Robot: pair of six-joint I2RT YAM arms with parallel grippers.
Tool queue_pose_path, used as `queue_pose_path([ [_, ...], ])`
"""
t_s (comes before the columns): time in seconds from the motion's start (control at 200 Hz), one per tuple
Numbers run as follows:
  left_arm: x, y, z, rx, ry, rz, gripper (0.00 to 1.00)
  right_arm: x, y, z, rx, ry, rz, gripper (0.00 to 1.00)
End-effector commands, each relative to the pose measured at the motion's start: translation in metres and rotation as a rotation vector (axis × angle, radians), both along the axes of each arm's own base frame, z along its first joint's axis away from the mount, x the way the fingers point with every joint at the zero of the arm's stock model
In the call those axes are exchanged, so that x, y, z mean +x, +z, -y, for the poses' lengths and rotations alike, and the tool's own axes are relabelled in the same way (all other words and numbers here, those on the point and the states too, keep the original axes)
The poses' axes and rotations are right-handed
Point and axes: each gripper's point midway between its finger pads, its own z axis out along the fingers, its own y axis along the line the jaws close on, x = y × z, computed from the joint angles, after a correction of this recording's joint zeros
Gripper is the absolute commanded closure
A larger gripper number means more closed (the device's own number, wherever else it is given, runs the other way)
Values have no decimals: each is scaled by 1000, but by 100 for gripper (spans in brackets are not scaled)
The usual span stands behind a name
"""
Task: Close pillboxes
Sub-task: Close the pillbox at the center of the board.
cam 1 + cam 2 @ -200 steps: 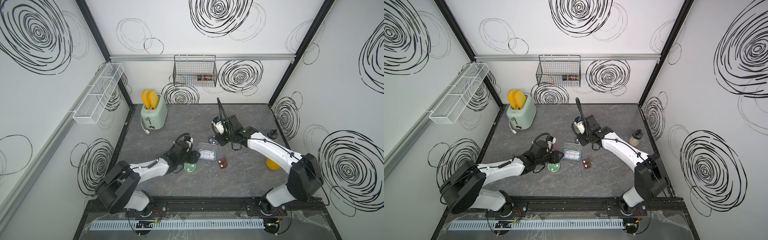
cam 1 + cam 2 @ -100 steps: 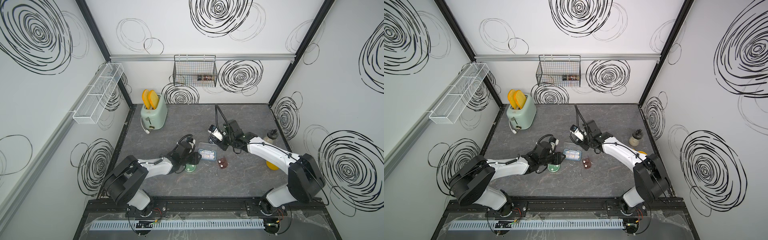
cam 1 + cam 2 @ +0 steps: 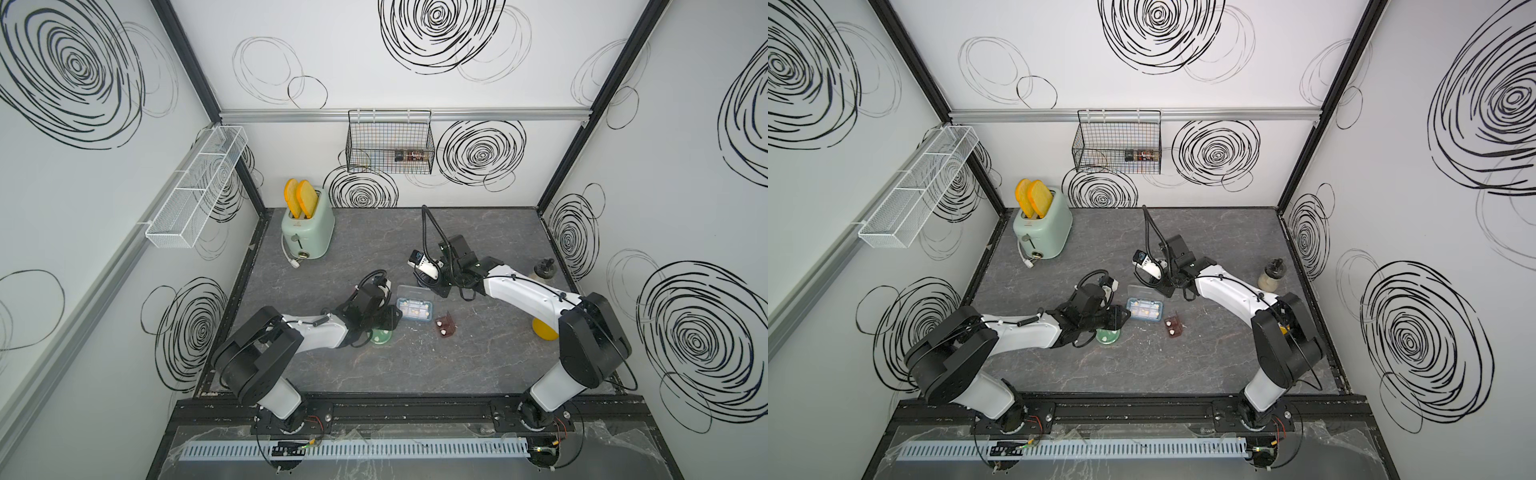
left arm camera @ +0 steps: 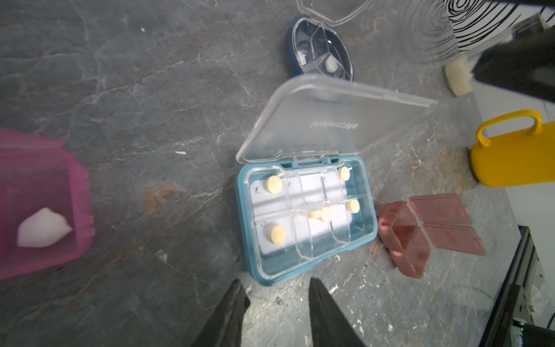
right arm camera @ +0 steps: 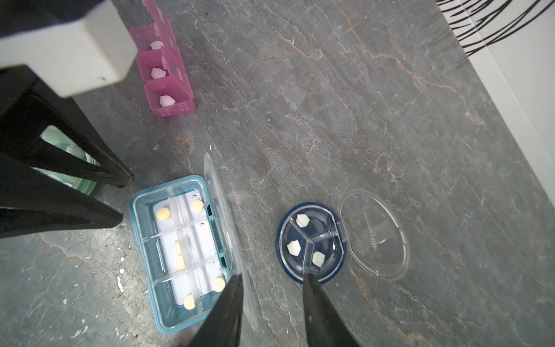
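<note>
The blue-grey rectangular pillbox (image 4: 306, 216) (image 5: 180, 252) (image 3: 414, 307) lies with its clear lid (image 4: 330, 120) raised. My left gripper (image 4: 277, 288) is open and empty, just short of the box's front edge. My right gripper (image 5: 271, 282) is open and empty between that lid (image 5: 225, 225) and the dark round pillbox (image 5: 312, 243), whose clear lid (image 5: 375, 234) lies flat open. One right finger (image 5: 234, 300) is close beside the raised lid. The pink pillbox (image 5: 163, 69) (image 4: 39, 204) and the small brown pillbox (image 4: 429, 231) (image 3: 444, 326) are open. The green round pillbox (image 3: 380, 336) sits partly under my left arm.
A yellow mug (image 4: 510, 150) (image 3: 544, 328) lies by my right arm's base. A mint-green toaster (image 3: 307, 228) stands at the back left, and a small bottle (image 3: 544, 268) is near the right wall. Wire baskets hang on the back and left walls.
My left gripper has come down slightly and its jaws have narrowed. My right gripper has moved left and down, toward the raised lid.
</note>
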Motion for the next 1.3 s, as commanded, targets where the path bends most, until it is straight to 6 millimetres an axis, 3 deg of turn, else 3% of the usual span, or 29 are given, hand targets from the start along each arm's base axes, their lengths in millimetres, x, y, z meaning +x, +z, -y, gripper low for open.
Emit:
queue_pose_path([
  [0.0,12,8,7,-20,10,43,60,0,-3,-5,-12,45,-29,62],
  [0.12,14,7,5,-15,15,44,60,2,-4,-7,-14,47,-34,49],
  [0.225,15,5,5,-15,16,41,62,5,-7,-8,-16,45,-31,49],
  [0.44,16,1,6,-8,10,36,64,5,-17,-11,-16,40,-71,56],
  [0.66,18,-2,8,-9,9,32,66,-4,-15,-17,32,67,-104,57],
  [0.906,17,-7,7,-6,14,25,68,-7,-27,-17,13,58,-162,61],
  [1.101,17,-7,7,-5,15,27,69,-12,-25,-18,33,56,-182,69],
  [1.296,18,-8,8,-11,17,25,69,-20,-19,-24,75,56,-229,70],
])
